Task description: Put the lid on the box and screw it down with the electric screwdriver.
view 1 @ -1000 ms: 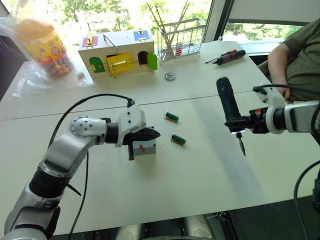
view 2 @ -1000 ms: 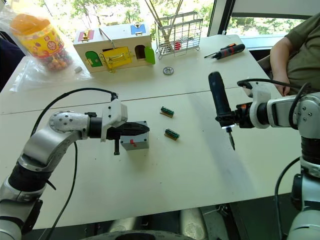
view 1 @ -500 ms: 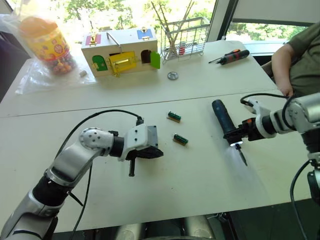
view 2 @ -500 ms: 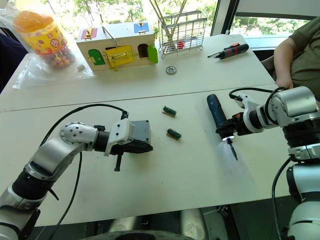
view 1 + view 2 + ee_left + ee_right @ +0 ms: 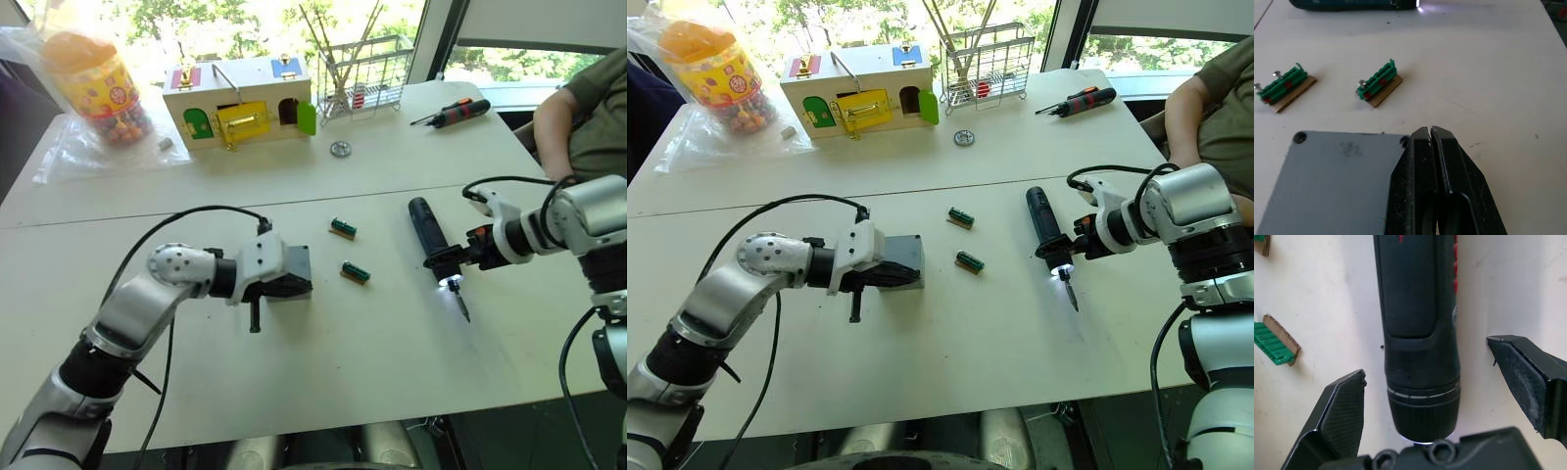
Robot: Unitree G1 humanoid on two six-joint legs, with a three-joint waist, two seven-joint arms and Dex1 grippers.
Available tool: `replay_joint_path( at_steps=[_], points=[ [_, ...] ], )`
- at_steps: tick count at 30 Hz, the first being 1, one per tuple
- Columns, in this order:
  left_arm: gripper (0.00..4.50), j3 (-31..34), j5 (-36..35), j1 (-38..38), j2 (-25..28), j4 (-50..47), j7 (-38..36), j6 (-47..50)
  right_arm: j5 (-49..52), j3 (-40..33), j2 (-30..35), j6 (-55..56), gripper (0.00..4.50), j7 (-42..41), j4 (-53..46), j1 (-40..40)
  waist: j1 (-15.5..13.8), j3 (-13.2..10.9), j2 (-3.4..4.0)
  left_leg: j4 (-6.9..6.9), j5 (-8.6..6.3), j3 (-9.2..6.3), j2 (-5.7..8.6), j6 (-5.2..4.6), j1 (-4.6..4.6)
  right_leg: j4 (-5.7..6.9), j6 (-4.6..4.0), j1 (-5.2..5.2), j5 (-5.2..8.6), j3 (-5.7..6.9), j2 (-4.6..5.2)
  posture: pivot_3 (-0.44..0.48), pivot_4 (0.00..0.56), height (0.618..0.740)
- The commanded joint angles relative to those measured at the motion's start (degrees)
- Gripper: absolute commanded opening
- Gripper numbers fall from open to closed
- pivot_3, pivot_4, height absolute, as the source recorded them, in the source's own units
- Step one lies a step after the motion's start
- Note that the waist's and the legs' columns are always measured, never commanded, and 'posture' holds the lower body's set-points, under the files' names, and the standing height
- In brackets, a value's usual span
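1. The left gripper (image 5: 1430, 134) has its two black fingers pressed together, gripping nothing, resting over the near edge of the lid (image 5: 1337, 181).
2. The lid sits flat on the box (image 5: 904, 266), towards the middle of the table (image 5: 950, 362), well in from every edge.
3. The right gripper (image 5: 1449, 396) is spread wide, its fingers (image 5: 1339, 416) standing off either side of the electric screwdriver (image 5: 1042, 226), touching neither side.
4. The screwdriver lies on the table, its lamp lit, bit pointing at the near edge.
5. Two green terminal blocks (image 5: 342, 228) lie between box and screwdriver.
6. Bare tabletop runs to the near edge.
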State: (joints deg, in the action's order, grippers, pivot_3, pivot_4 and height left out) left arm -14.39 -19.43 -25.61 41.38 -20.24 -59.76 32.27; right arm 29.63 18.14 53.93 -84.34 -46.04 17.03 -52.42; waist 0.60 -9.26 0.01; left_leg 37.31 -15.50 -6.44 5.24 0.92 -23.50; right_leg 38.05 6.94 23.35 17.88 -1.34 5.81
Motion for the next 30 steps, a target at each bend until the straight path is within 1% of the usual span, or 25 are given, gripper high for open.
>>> replay_joint_path(
  at_steps=[1,7,8,10,12,15,16,18,21,24,27,30],
  points=[
    [0.00,3.7,-1.8,-1.6,0.6,0.5,-0.4,0.4,-0.8,-3.0,-0.1,1.2,4.46,0.1,-2.6,-1.5,0.0,0.0,0.00,-0.02,0.00,0.00,0.00,0.00,0.00,0.00,0.00,0.01,0.00,0.00,0.00,0.000,0.150,0.740],
    [0.00,9.6,-5.7,-3.2,1.3,4.0,-0.1,3.3,-0.2,-8.3,-1.9,0.2,4.46,2.1,-8.3,-3.3,0.2,0.0,0.00,-0.07,0.01,0.00,-0.04,0.01,-0.01,0.05,0.00,0.08,0.00,-0.01,-0.03,0.000,0.150,0.740],
    [0.00,10.5,-6.0,-3.1,1.6,4.8,0.1,3.7,-0.5,-8.5,-1.8,1.4,4.46,2.2,-10.0,-3.3,0.2,0.0,0.00,-0.07,0.01,0.00,-0.04,0.02,0.00,0.05,0.00,0.09,0.00,-0.01,-0.03,0.000,0.150,0.740],
    [0.00,12.7,-6.0,-2.3,2.9,6.8,0.6,4.1,-1.4,-9.3,-1.8,9.9,4.46,1.4,-16.9,-1.7,0.2,0.0,0.00,-0.08,0.01,-0.01,-0.04,0.02,-0.01,0.05,0.00,0.11,0.00,0.00,-0.03,0.000,0.150,0.740],
    [0.00,14.4,-5.2,-0.8,4.3,8.4,1.3,4.1,1.2,-11.1,-3.1,14.1,4.46,-0.7,-25.2,1.1,0.3,0.0,0.00,-0.10,0.01,-0.01,-0.04,0.02,-0.01,0.05,0.01,0.13,0.00,-0.01,-0.03,0.000,0.150,0.740],
    [0.00,15.9,-4.8,2.0,6.1,9.6,1.9,4.8,4.6,-11.1,-5.3,18.0,4.46,-2.7,-38.1,9.1,0.3,0.0,-0.05,-0.13,0.00,-0.07,-0.11,0.02,-0.01,0.07,0.01,0.13,0.00,0.03,-0.10,0.000,0.150,0.740],
    [0.00,16.3,-4.7,3.6,6.7,9.8,2.0,5.0,5.5,-10.3,-7.2,19.0,4.46,-2.1,-42.3,12.5,0.3,0.1,-0.09,-0.13,0.00,-0.11,-0.11,0.02,-0.01,0.07,0.01,0.11,0.00,0.05,-0.10,0.000,0.150,0.740],
    [0.00,16.9,-4.8,6.1,7.2,9.3,2.6,5.7,7.0,-9.1,-12.4,18.4,4.46,1.3,-47.2,18.1,0.2,0.1,-0.10,-0.10,0.00,-0.14,-0.10,0.02,-0.01,0.09,0.01,0.09,0.00,0.03,-0.08,0.000,0.150,0.740],
    [0.00,17.5,-5.5,8.7,7.4,8.1,3.2,6.8,5.5,-5.8,-17.7,18.9,4.46,5.6,-50.4,22.4,0.0,0.0,-0.09,0.01,0.03,-0.14,-0.03,0.06,-0.01,0.17,0.01,0.07,-0.01,0.00,0.00,0.000,0.150,0.740],
    [0.00,16.4,-5.3,10.9,7.4,5.6,4.0,7.9,3.5,-3.1,-22.4,18.8,4.46,10.1,-49.1,23.5,0.0,0.1,-0.15,0.08,0.04,-0.14,-0.01,0.07,0.00,0.15,0.01,0.00,-0.05,0.00,0.00,0.000,0.150,0.740],
    [0.00,15.2,-5.0,11.6,6.4,4.6,5.0,8.2,2.4,-1.6,-24.7,18.8,4.46,12.0,-47.8,23.7,0.0,0.1,-0.15,0.03,0.04,-0.17,-0.01,0.09,0.01,0.13,0.01,0.01,-0.05,0.01,0.00,0.000,0.150,0.740],
    [0.00,14.6,-5.2,11.0,4.2,4.6,6.5,8.6,1.9,-0.6,-26.2,19.4,4.46,12.5,-46.2,23.7,0.2,0.1,-0.15,0.00,0.05,-0.17,-0.02,0.10,0.01,0.13,0.01,0.04,-0.05,0.02,-0.01,0.000,0.150,0.740]
  ],
)
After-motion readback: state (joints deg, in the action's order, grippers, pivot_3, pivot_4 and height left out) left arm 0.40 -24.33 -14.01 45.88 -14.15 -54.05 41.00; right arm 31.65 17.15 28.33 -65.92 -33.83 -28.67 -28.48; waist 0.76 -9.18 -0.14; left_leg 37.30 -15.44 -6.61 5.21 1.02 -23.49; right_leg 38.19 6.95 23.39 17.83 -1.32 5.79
